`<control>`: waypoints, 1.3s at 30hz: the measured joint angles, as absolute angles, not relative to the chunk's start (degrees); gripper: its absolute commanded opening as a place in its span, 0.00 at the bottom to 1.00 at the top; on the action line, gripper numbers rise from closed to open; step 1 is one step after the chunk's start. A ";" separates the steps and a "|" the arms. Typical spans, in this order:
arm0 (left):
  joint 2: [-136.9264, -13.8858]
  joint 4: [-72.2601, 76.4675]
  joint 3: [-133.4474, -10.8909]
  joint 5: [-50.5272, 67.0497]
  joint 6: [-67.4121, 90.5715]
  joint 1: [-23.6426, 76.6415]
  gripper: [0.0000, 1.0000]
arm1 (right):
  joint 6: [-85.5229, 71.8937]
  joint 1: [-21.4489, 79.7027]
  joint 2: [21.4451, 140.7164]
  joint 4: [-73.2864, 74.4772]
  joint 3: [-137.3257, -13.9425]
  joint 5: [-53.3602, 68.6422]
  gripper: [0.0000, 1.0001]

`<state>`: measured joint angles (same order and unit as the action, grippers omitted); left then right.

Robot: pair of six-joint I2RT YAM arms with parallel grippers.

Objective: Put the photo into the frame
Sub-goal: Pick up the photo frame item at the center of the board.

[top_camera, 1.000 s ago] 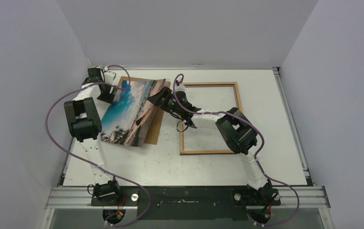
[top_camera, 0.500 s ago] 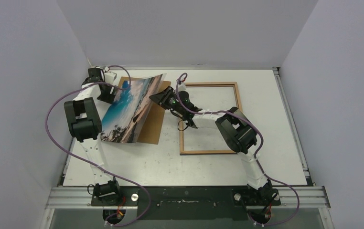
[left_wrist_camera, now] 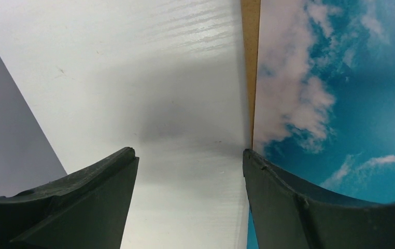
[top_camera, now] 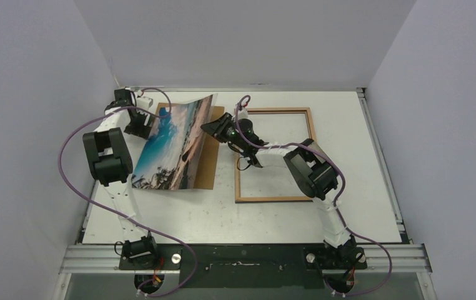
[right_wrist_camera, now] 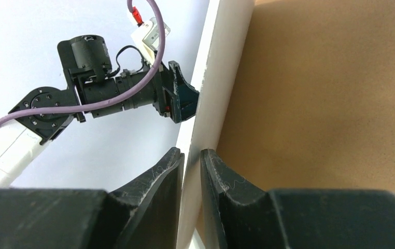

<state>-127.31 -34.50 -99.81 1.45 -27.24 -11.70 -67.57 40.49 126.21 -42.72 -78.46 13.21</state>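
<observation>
White tabletop (top_camera: 223, 219) is stretching away from the two arm bases at its near edge. Farther in, right of centre, the frame (top_camera: 267, 199) is lying flat with its wood side up, reaching toward the far edge, with no print in it yet. Just beside its left rail the board (top_camera: 205, 172) is lying flat. The photo (top_camera: 173, 150) is standing tilted over the board, its near edge low and its right edge raised.

Farther still, the right hand (top_camera: 210, 127) is closing on that raised edge. Its wrist view is showing both fingers (right_wrist_camera: 159, 176) still apart around the white-backed sheet, with brown board beyond. Toward the far-left corner, the left hand (top_camera: 151, 120) is gaping wide at the photo's left edge. One finger (left_wrist_camera: 283, 197) is overlapping the blue print there, but the hand is gripping nothing.

Over the last second the right hand has been lifting its edge higher. The photo is now standing steeper and uncovering more of the board. That suggests the sheet is coming free of the board before the pinch is firm. It is still hanging left of the frame, though, so carrying it right and laying it in the opening is all still to do. A sheet held by one edge is likely to bow on the way.
</observation>
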 measured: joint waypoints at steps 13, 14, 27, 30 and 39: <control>-127.33 -45.21 -109.06 6.17 -25.26 -12.73 0.73 | -64.97 40.05 121.56 -42.24 -78.13 16.21 0.20; -127.37 -46.37 -111.20 6.85 -24.99 -13.04 0.73 | -64.64 40.03 121.03 -41.95 -78.13 16.40 0.20; -126.13 -50.35 -114.17 11.49 -23.09 -15.90 0.73 | -59.31 38.98 118.26 -34.81 -79.53 17.32 0.05; -126.13 -50.19 -109.73 11.46 -23.11 -15.77 0.73 | -56.73 38.00 116.14 -30.52 -79.72 16.73 0.05; -126.13 -47.33 -100.99 10.98 -23.14 -15.46 0.72 | -51.90 27.40 103.59 -18.90 -80.66 17.28 0.05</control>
